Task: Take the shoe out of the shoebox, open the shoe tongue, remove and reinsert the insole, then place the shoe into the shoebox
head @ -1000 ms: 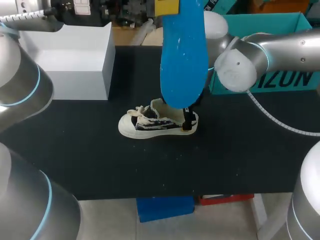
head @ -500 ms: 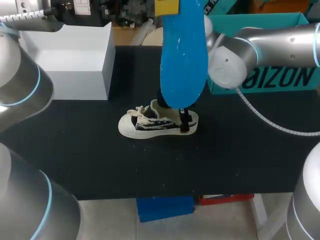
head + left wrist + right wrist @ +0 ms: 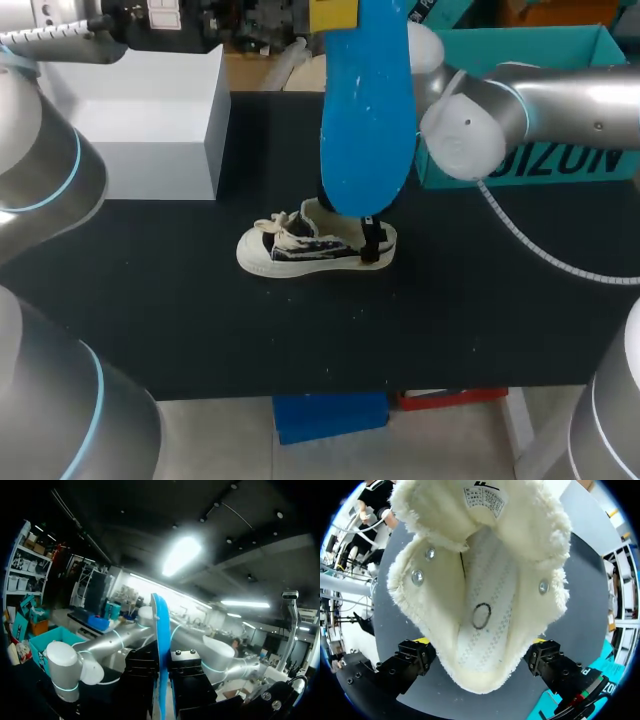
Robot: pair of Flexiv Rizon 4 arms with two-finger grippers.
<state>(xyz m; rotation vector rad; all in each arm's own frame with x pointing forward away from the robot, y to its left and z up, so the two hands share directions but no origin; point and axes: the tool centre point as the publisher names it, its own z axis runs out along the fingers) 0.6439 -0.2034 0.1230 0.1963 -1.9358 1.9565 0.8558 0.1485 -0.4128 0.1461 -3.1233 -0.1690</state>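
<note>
A small white-toed shoe (image 3: 300,245) with a fleece lining lies on its sole on the black table, toe to the left. In the right wrist view I look down into the shoe's opening (image 3: 480,615). My right gripper (image 3: 480,647) stands open, its fingers (image 3: 415,660) on either side of the heel; in the head view this gripper (image 3: 372,240) is at the heel. The blue insole (image 3: 365,110) hangs high above the shoe. In the left wrist view my left gripper (image 3: 162,670) is shut on the insole's edge (image 3: 161,630).
An open white shoebox (image 3: 140,110) stands at the back left of the table. A teal box (image 3: 560,60) sits at the back right, behind my right arm (image 3: 500,110). Bare black table (image 3: 200,320) lies in front of the shoe.
My right arm's elbow swung a little left and then back, and its gripper shifted slightly left at the heel. The insole and the shoe stay where they were.
</note>
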